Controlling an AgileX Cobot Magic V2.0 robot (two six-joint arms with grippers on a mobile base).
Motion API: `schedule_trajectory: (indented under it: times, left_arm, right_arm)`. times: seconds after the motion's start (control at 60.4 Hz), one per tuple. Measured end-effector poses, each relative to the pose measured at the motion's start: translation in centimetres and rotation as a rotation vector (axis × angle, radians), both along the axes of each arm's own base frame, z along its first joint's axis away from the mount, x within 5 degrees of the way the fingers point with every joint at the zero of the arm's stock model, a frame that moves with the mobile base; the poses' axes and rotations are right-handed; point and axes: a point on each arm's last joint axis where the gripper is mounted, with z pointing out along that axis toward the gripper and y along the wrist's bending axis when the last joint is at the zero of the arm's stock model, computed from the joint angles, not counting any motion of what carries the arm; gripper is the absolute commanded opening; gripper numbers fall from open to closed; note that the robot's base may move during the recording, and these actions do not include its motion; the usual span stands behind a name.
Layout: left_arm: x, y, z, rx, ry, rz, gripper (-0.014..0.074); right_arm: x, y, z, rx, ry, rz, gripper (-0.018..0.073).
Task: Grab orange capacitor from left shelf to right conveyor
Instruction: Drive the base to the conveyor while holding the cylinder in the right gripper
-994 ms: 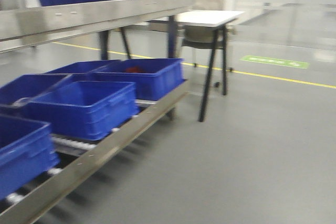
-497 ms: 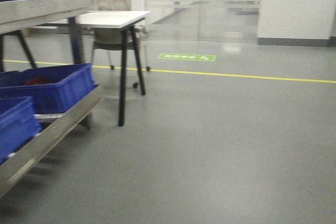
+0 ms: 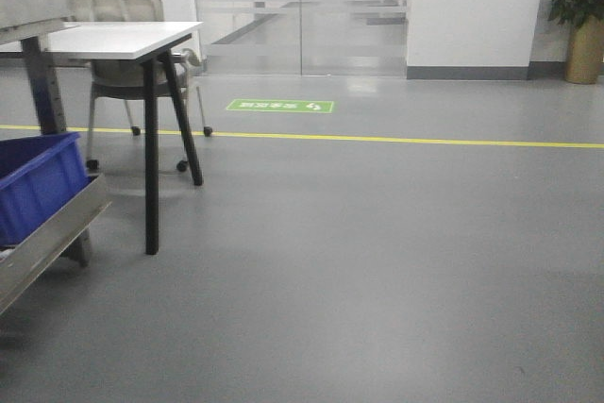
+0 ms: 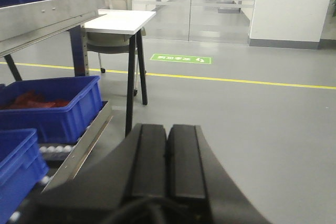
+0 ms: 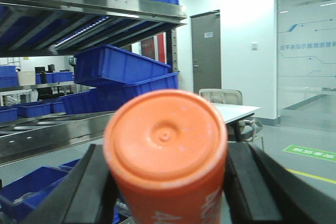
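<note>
In the right wrist view my right gripper [image 5: 166, 182] is shut on the orange capacitor [image 5: 165, 150], whose flat round end faces the camera, with white print low on its side. Its black fingers [image 5: 92, 187] press it from both sides. The steel left shelf [image 5: 58, 132] lies behind it at the left; it also shows in the left wrist view [image 4: 47, 19] and at the left edge of the front view [image 3: 33, 7]. My left gripper [image 4: 168, 132] is shut and empty, held above the grey floor. The conveyor is out of view.
Blue bins [image 4: 52, 106] sit on the shelf's lower roller rail [image 3: 52, 233]. A white table [image 3: 123, 40] with black legs and a chair [image 3: 127, 73] stand beside the shelf. A yellow floor line [image 3: 396, 140], glass doors and a potted plant [image 3: 583, 16] lie beyond.
The front view has swung to the right: the shelf and blue bins have slid off to the left edge, and open floor, glass doors and the plant have come into view.
</note>
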Motion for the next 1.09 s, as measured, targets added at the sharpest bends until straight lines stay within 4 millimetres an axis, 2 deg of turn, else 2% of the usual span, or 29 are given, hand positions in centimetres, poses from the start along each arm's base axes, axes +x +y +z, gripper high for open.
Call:
schedule_trajectory:
  times: [1.094]
  left_arm:
    - [0.00, 0.00, 0.00, 0.000, 0.000, 0.000, -0.0126]
  right_arm:
    - [0.00, 0.00, 0.00, 0.000, 0.000, 0.000, 0.0049]
